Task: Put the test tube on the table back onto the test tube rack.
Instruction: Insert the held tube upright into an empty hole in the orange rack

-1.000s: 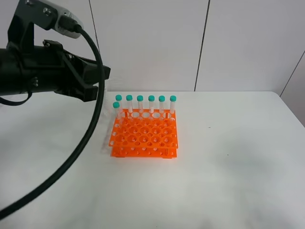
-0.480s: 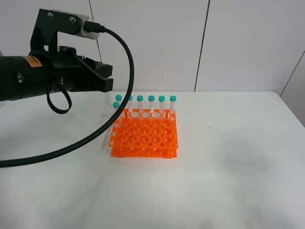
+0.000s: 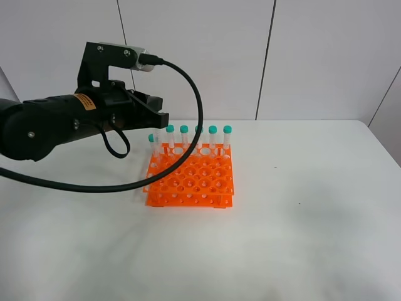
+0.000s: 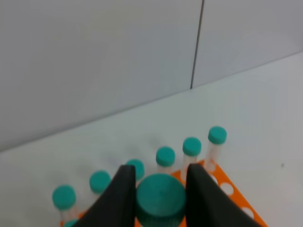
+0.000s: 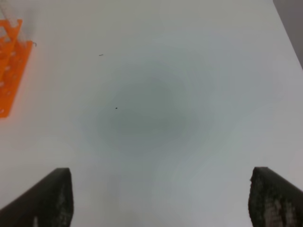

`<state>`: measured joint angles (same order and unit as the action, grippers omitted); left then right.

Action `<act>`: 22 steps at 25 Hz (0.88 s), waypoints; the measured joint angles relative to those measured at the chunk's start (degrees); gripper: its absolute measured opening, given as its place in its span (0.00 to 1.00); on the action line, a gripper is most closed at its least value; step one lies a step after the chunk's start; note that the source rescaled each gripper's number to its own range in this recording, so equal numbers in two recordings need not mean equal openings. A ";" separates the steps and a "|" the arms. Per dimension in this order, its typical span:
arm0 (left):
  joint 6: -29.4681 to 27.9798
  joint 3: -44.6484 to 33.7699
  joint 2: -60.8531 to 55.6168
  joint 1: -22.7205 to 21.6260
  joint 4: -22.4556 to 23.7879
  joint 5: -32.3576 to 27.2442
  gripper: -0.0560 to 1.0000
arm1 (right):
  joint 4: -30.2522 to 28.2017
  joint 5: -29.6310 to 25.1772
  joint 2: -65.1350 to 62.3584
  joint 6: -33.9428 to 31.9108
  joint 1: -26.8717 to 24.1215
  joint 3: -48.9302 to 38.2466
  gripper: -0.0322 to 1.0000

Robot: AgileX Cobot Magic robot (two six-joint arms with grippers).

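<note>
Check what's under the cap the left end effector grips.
Orange plastic grid rack shows beside it; the round teal-green cap hides its tube body and any hole beneath.

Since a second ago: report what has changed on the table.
The left gripper swung rightward from the far left of the exterior view to above the back-left corner of the test tube rack, and it is shut on the test tube at its cap. The rack and the racked tubes stayed put.

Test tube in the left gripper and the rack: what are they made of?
The test tube: cap likely matte teal plastic, evenly coloured; body hidden in the wrist view. The test tube rack: probably moulded plastic, uniformly bright orange with a grid of holes.
</note>
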<state>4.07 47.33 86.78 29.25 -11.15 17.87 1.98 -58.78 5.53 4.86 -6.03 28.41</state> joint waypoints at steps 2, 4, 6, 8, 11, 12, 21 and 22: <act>-0.11 0.00 1.77 0.00 0.74 3.60 0.05 | 0.00 0.00 0.00 -0.02 0.00 0.00 0.92; -0.25 0.00 3.37 0.00 0.87 6.29 0.05 | 0.00 0.00 0.00 -0.02 0.00 0.00 0.92; -0.25 0.00 4.86 0.00 0.87 8.75 0.05 | 0.00 0.00 0.00 -0.02 0.00 0.00 0.92; -0.25 0.00 6.29 0.00 0.87 11.01 0.05 | 0.00 0.00 0.00 -0.02 0.00 0.00 0.92; -0.31 0.00 8.21 0.00 0.87 14.57 0.05 | 0.00 0.00 0.00 -0.02 0.00 0.00 0.92; -0.38 0.00 8.96 0.00 0.87 15.67 0.05 | 0.00 0.00 0.00 -0.02 0.00 0.00 0.92; -0.44 0.05 13.66 0.00 0.87 19.32 0.05 | 0.00 0.00 0.00 -0.02 0.00 0.00 0.92; -0.44 0.05 14.14 -0.22 0.87 19.68 0.05 | 0.00 0.00 0.00 -0.02 0.00 0.00 0.92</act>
<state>3.63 47.38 100.93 29.03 -10.29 37.55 1.98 -58.78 5.53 4.84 -6.03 28.41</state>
